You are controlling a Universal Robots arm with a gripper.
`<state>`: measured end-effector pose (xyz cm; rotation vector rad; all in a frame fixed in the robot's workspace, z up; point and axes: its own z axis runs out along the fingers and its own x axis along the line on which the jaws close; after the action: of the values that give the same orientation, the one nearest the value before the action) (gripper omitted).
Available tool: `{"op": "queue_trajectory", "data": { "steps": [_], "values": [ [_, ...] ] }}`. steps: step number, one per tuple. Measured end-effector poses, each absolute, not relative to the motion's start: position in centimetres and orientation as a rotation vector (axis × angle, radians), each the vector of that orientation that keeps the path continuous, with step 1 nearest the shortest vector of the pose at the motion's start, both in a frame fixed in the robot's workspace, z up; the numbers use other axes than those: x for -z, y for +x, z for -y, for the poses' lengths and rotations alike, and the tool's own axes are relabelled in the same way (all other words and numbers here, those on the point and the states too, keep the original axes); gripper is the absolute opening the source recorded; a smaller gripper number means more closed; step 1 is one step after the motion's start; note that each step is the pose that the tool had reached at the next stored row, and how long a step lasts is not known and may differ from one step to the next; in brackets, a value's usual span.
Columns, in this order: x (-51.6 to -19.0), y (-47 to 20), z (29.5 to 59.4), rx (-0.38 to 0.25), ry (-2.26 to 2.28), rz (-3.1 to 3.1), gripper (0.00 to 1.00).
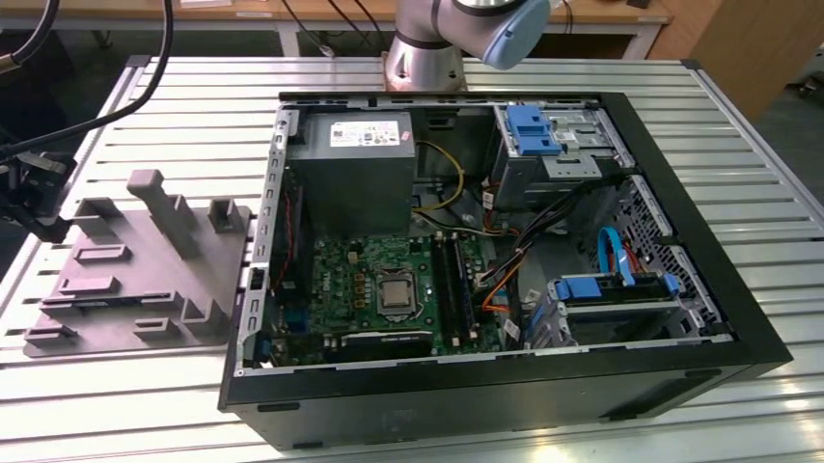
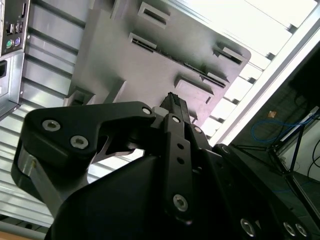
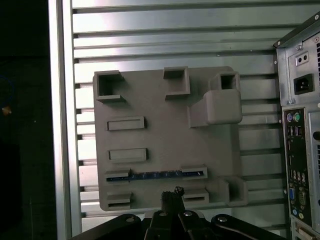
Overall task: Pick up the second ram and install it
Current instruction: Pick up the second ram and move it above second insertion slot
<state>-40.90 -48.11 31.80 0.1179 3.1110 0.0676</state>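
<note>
Closed, empty gripper hangs near the second ram, which stands edge-up in a grey tray.
The tray lies at the exterior view's left, outside the computer case. The stick is probably light, stiff and fragile, best pinched mid-length across its flat faces. The first wrist view shows its edge; the exterior view shows the motherboard.

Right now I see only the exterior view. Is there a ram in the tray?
Observer: Yes. In the first wrist view a ram stands on edge in a long slot of the tray.
Operator: Where is the tool?
Observer: In the first wrist view the tool hangs over the tray's edge nearest that slot, apart from the ram.
</note>
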Motion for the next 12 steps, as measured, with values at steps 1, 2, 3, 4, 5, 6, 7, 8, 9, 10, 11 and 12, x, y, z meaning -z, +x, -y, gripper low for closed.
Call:
{"op": "queue_trajectory", "data": {
  "steps": [1,2,3,4,5,6,7,8,9,10,11,12],
  "values": [
    [-31.79,-40.90,48.11,-0.068,0.118,-3.111,0.10],
    [-31.79,-40.90,48.11,-0.068,0.118,-3.111,0.10],
    [-31.79,-40.90,48.11,-0.068,0.118,-3.111,0.10],
    [-31.79,-40.90,48.11,-0.068,0.118,-3.111,0.10],
    [-31.78,-40.90,48.11,-0.068,0.118,-3.111,0.10],
    [-31.78,-40.90,48.11,-0.068,0.118,-3.111,0.10],
    [-31.78,-40.90,48.11,-0.068,0.118,-3.111,0.10],
    [-31.78,-40.90,48.11,-0.068,0.118,-3.111,0.10],
    [-31.78,-40.90,48.11,-0.068,0.118,-3.111,0.10],
    [-31.78,-40.90,48.11,-0.068,0.118,-3.111,0.10],
    [-31.77,-40.90,48.11,-0.068,0.118,-3.111,0.10],
    [-31.76,-40.90,48.11,-0.068,0.116,-3.111,0.10]
  ]
}}
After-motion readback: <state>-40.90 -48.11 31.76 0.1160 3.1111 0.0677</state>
